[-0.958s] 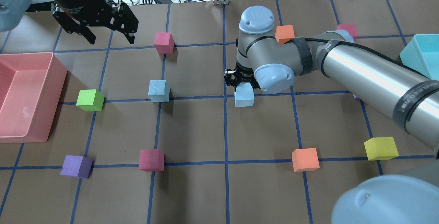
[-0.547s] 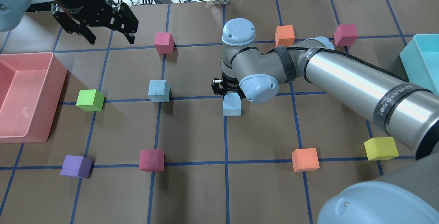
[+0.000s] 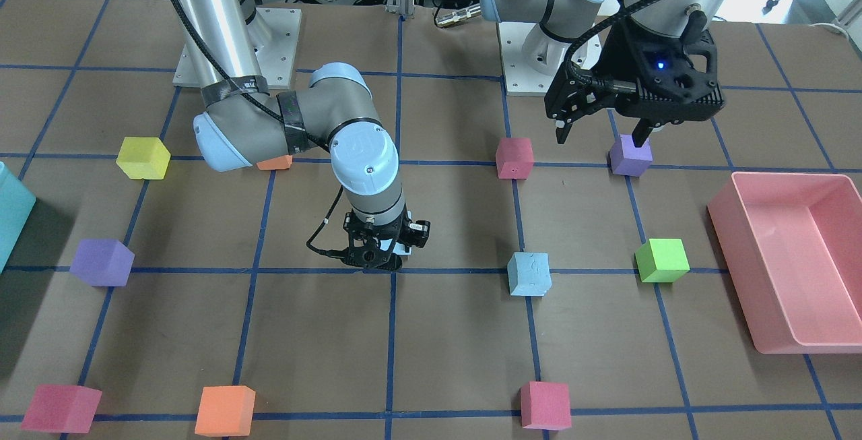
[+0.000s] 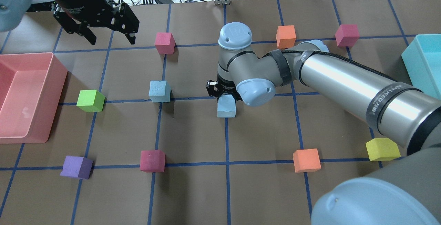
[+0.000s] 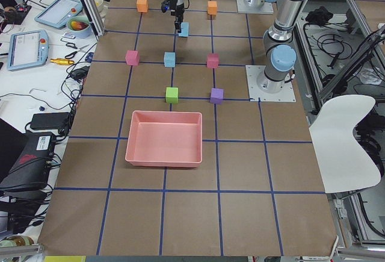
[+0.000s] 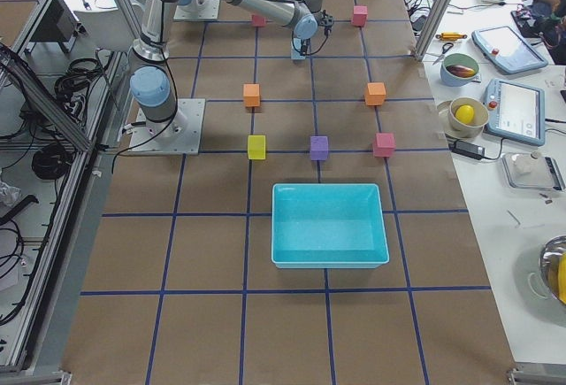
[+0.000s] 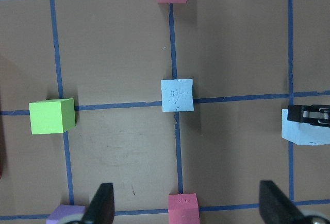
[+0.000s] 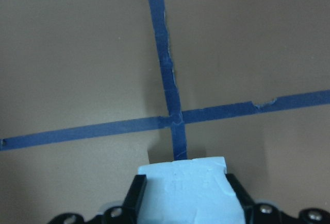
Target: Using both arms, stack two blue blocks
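One pale blue block [image 4: 159, 91] sits alone on the table; it also shows in the front view [image 3: 528, 274] and the left wrist view [image 7: 177, 95]. My right gripper [image 4: 224, 95] is shut on the second blue block [image 4: 226, 107] and holds it low over a tape crossing, to the right of the first in the overhead view. The right wrist view shows that block [image 8: 188, 190] between the jaws. My left gripper [image 4: 112, 40] is open and empty, high over the far left of the table.
A pink bin [image 4: 24, 97] stands at the left edge and a teal bin [image 4: 425, 59] at the right. A green cube [image 4: 90, 100], magenta cubes [image 4: 164, 42] [image 4: 152, 161], two purple cubes [image 4: 76, 167], orange cubes [image 4: 306, 160] and a yellow cube [image 4: 382, 149] lie scattered around.
My right arm has carried the held blue block leftward in the overhead view, closer to the other blue block. The left arm has not moved.
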Robot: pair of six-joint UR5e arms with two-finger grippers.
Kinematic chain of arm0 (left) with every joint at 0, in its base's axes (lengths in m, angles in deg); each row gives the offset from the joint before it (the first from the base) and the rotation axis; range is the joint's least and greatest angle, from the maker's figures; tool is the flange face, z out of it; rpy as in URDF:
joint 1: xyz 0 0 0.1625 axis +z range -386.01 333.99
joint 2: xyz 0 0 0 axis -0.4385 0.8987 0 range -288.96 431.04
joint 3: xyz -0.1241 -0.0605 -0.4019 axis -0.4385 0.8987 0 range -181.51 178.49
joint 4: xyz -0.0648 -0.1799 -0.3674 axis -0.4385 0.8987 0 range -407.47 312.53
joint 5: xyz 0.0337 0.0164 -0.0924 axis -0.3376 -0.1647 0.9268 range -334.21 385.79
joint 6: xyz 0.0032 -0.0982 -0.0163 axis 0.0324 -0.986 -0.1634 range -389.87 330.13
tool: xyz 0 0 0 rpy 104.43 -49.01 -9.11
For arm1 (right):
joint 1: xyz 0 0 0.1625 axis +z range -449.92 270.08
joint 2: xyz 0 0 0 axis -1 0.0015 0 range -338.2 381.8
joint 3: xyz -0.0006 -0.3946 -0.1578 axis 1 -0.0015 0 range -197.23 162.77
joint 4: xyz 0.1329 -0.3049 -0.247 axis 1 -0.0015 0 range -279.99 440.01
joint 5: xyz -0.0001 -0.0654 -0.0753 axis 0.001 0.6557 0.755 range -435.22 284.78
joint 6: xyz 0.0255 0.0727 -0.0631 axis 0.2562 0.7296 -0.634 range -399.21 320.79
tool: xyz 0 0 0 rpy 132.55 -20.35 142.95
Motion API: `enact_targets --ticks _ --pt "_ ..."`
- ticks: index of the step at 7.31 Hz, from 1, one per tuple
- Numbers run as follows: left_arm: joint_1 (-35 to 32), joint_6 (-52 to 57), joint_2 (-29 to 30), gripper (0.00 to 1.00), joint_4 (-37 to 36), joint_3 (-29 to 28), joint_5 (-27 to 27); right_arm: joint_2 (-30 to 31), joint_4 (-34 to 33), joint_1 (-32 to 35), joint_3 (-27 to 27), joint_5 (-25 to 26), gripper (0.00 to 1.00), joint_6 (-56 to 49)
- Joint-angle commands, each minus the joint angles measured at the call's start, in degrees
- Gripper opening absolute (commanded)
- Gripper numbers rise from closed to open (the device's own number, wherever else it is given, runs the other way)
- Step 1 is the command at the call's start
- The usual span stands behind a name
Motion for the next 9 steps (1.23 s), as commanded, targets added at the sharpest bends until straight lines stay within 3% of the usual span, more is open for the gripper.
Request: enact_targets --ticks 1,2,3,7,8,9 --pt "0.0 0.1 0.0 1.0 0.0 -0.1 0.0 -0.3 -0.2 0.0 0.1 -0.1 0.0 0.2" --pt "0.0 0.2 0.0 1.0 0.0 0.0 0.0 -0.3 -0.3 0.1 0.2 0.0 0.2 -0.1" --pt "0.0 0.5 0.0 1.0 0.0 0.0 0.0 -0.4 -0.4 0.0 0.2 0.9 0.99 -0.5" --pt "0.3 0.1 1.8 1.0 0.0 2.2 0.0 1.6 1.0 -0.9 -2.2 0.5 1.0 -0.5" --pt "0.3 0.4 2.8 1.0 -2.5 4.5 0.1 2.5 4.2 -1.9 -3.6 1.1 1.0 -0.8" --pt "0.3 0.5 4.8 1.0 -9.6 9.3 0.4 3.9 9.1 -4.1 -5.9 1.2 1.0 -1.6"
